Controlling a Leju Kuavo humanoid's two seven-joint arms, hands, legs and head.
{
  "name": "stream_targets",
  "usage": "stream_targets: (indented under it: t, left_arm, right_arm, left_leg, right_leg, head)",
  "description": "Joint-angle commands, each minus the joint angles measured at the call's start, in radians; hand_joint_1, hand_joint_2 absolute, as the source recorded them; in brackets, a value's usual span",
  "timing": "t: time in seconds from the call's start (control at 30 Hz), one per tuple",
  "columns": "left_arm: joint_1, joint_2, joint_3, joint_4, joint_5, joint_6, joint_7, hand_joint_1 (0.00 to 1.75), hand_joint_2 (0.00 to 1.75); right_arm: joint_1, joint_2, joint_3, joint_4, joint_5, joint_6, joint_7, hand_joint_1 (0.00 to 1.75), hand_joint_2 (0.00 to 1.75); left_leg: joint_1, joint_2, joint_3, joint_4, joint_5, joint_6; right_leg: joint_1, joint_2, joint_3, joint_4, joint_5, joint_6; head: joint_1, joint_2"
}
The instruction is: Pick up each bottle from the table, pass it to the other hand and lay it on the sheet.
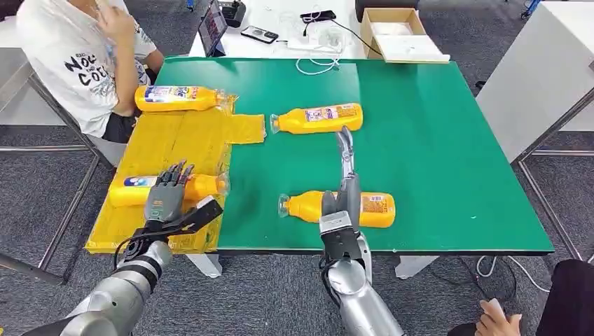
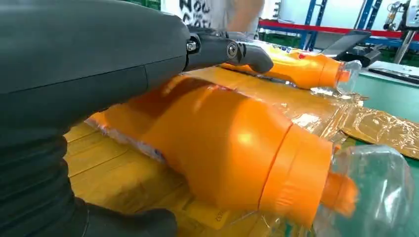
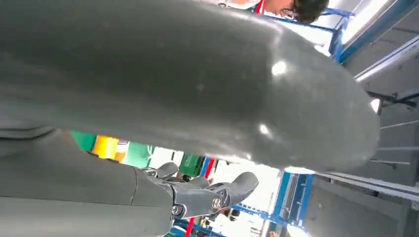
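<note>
A yellow sheet (image 1: 175, 143) covers the left end of the green table (image 1: 434, 147). One orange bottle (image 1: 178, 98) lies at the sheet's far end. A second orange bottle (image 1: 203, 186) (image 2: 222, 143) lies on the sheet's near part, clear cap toward the table's middle. My left hand (image 1: 167, 192) hovers over it with fingers (image 2: 232, 49) spread above its body. A third bottle (image 1: 319, 117) lies on the green beyond the sheet. A fourth bottle (image 1: 378, 208) lies near the front edge. My right hand (image 1: 343, 185) stands edge-on over it, fingers straight and pointing away from me.
A person in a white shirt (image 1: 77, 56) sits at the far left corner. A tablet (image 1: 212, 28), phone (image 1: 259, 33), cables and a cardboard box (image 1: 396, 31) lie on the white table behind. Another white table (image 1: 539, 70) stands right. A person's hand (image 1: 497, 318) shows bottom right.
</note>
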Motion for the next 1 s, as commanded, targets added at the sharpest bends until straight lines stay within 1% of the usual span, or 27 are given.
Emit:
stream_targets:
  t: [0.03, 0.07, 0.1, 0.13, 0.17, 0.23, 0.33, 0.4, 0.43, 0.53, 0.67, 0.7, 0.8, 0.87, 0.9, 0.93, 0.97, 1.0]
  left_arm:
    - [-0.009, 0.014, -0.034, 0.086, -0.004, -0.017, 0.003, 0.0, 1.75]
    - [-0.009, 0.012, -0.029, 0.084, 0.006, -0.023, -0.002, 0.0, 1.75]
    - [-0.009, 0.007, -0.023, 0.083, 0.021, -0.036, -0.009, 0.0, 0.0]
    - [-0.013, 0.003, -0.019, 0.084, 0.031, -0.057, -0.007, 0.0, 0.0]
    - [-0.01, -0.003, -0.021, 0.072, 0.046, -0.043, -0.01, 0.0, 0.0]
    - [-0.014, -0.016, -0.004, 0.075, 0.086, -0.078, -0.026, 0.0, 0.0]
    - [-0.013, -0.024, 0.006, 0.072, 0.127, -0.141, -0.046, 0.0, 0.0]
    - [-0.013, -0.031, 0.032, 0.065, 0.181, -0.179, -0.063, 0.0, 0.0]
    - [-0.017, -0.032, 0.037, 0.066, 0.193, -0.198, -0.067, 0.0, 0.0]
    - [-0.021, -0.039, 0.054, 0.049, 0.25, -0.227, -0.09, 0.0, 0.0]
    - [-0.038, -0.057, 0.073, 0.007, 0.411, -0.311, -0.17, 0.0, 0.0]
    - [-0.043, -0.06, 0.067, -0.004, 0.455, -0.371, -0.182, 0.0, 0.0]
    - [-0.044, -0.053, -0.027, -0.057, 0.532, -0.52, -0.189, 0.0, 0.0]
    - [-0.046, -0.054, -0.028, -0.058, 0.532, -0.52, -0.189, 0.0, 0.0]
    - [-0.039, -0.048, -0.07, -0.068, 0.538, -0.571, -0.2, 0.0, 0.0]
    - [-0.034, -0.046, -0.094, -0.078, 0.548, -0.59, -0.207, 0.0, 0.0]
    - [-0.025, -0.045, -0.124, -0.096, 0.595, -0.594, -0.215, 0.0, 0.0]
    - [-0.019, -0.049, -0.137, -0.11, 0.635, -0.563, -0.222, 0.0, 0.0]
  right_arm:
    - [-0.042, -0.002, -0.018, 0.078, -0.003, 0.0, 0.002, 0.0, 0.0]
    - [-0.043, -0.002, -0.019, 0.079, -0.003, 0.001, 0.002, 0.0, 0.0]
    - [-0.043, 0.0, -0.02, 0.081, -0.003, 0.003, 0.002, 0.0, 0.0]
    - [-0.042, 0.001, -0.021, 0.081, 0.001, 0.0, 0.002, 0.0, 0.0]
    - [-0.04, 0.004, -0.025, 0.082, 0.004, 0.001, 0.002, 0.0, 0.0]
    - [-0.038, 0.007, -0.029, 0.084, 0.006, -0.001, 0.002, 0.0, 0.0]
    - [-0.037, 0.009, -0.041, 0.089, 0.004, 0.0, 0.003, 0.0, 0.0]
    - [-0.037, 0.011, -0.05, 0.096, 0.004, 0.002, 0.004, 0.0, 0.0]
    - [-0.037, 0.011, -0.052, 0.099, 0.004, 0.003, 0.004, 0.0, 0.0]
    - [-0.034, 0.014, -0.065, 0.104, 0.006, 0.004, 0.005, 0.0, 0.0]
    - [-0.024, 0.02, -0.086, 0.109, 0.013, 0.014, 0.007, 0.0, 0.0]
    - [-0.022, 0.02, -0.089, 0.111, 0.019, 0.014, 0.008, 0.0, 0.0]
    - [-0.023, 0.019, -0.106, 0.119, 0.021, 0.027, 0.008, 0.0, 0.0]
    - [-0.023, 0.018, -0.107, 0.119, 0.021, 0.028, 0.008, 0.0, 0.0]
    - [-0.026, 0.017, -0.113, 0.127, 0.021, 0.031, 0.009, 0.0, 0.0]
    - [-0.028, 0.018, -0.117, 0.135, 0.022, 0.032, 0.011, 0.0, 0.0]
    - [-0.03, 0.02, -0.122, 0.145, 0.025, 0.036, 0.012, 0.0, 0.0]
    - [-0.03, 0.022, -0.125, 0.148, 0.027, 0.038, 0.011, 0.0, 0.0]
  left_leg:
    - [-0.001, 0.002, 0.004, -0.001, -0.001, 0.001]
    - [0.0, 0.002, 0.003, -0.001, -0.001, 0.001]
    - [-0.001, 0.002, 0.005, -0.001, -0.002, 0.001]
    - [-0.001, 0.002, 0.005, -0.001, -0.001, 0.001]
    - [-0.001, 0.002, 0.006, -0.001, -0.002, 0.001]
    - [0.0, 0.001, 0.003, -0.001, -0.001, 0.001]
    - [0.0, 0.001, 0.005, -0.001, -0.001, 0.001]
    - [-0.001, 0.0, 0.003, -0.001, 0.0, 0.001]
    - [0.0, 0.001, 0.005, -0.001, -0.001, 0.001]
    - [0.0, 0.001, 0.005, -0.001, 0.0, 0.001]
    - [0.0, -0.001, 0.006, -0.001, 0.0, 0.001]
    - [0.0, -0.001, 0.006, 0.0, 0.001, 0.0]
    - [0.0, -0.001, 0.005, 0.0, 0.001, 0.0]
    - [0.0, -0.001, 0.005, 0.0, 0.001, 0.0]
    - [0.0, -0.001, 0.005, -0.001, 0.001, -0.001]
    - [0.0, 0.0, 0.006, -0.001, 0.001, 0.0]
    - [0.0, 0.0, 0.006, -0.001, 0.001, -0.001]
    - [0.0, 0.0, 0.007, -0.001, 0.0, 0.0]
  right_leg:
    - [0.0, 0.001, 0.003, -0.001, -0.001, -0.002]
    - [0.0, 0.001, 0.002, -0.001, 0.0, -0.001]
    - [0.0, 0.001, 0.005, -0.001, -0.001, -0.002]
    - [0.0, 0.001, 0.004, -0.001, -0.001, -0.002]
    - [0.0, 0.001, 0.005, -0.001, -0.001, -0.002]
    - [0.0, 0.0, 0.003, -0.001, 0.0, -0.001]
    - [0.0, -0.001, 0.005, -0.001, -0.001, -0.002]
    - [0.0, 0.0, 0.003, -0.001, -0.001, -0.001]
    - [0.0, 0.0, 0.005, -0.001, -0.001, -0.002]
    - [0.0, 0.0, 0.004, -0.001, 0.0, -0.002]
    - [0.0, -0.002, 0.006, -0.001, 0.0, -0.002]
    - [0.0, -0.002, 0.006, -0.001, 0.0, -0.001]
    - [0.001, -0.002, 0.005, -0.001, 0.0, -0.001]
    - [0.0, -0.001, 0.005, 0.0, 0.0, -0.002]
    - [0.0, -0.001, 0.005, 0.0, 0.0, -0.001]
    - [0.001, -0.001, 0.006, -0.001, 0.0, -0.002]
    - [0.001, -0.001, 0.006, -0.001, 0.0, -0.002]
    - [0.001, -0.001, 0.007, -0.001, -0.001, -0.002]
  head:
    - [0.0, 0.0]
    - [0.0, 0.0]
    - [0.0, 0.0]
    - [0.0, 0.0]
    - [0.0, 0.0]
    - [0.0, 0.0]
    - [0.0, 0.0]
    - [0.0, 0.0]
    - [0.0, 0.0]
    - [0.0, 0.0]
    - [0.0, 0.0]
    - [0.0, 0.0]
    - [0.0, 0.0]
    - [0.0, 0.0]
    - [0.0, 0.0]
    - [0.0, 0.0]
    - [0.0, 0.0]
    - [0.0, 0.0]
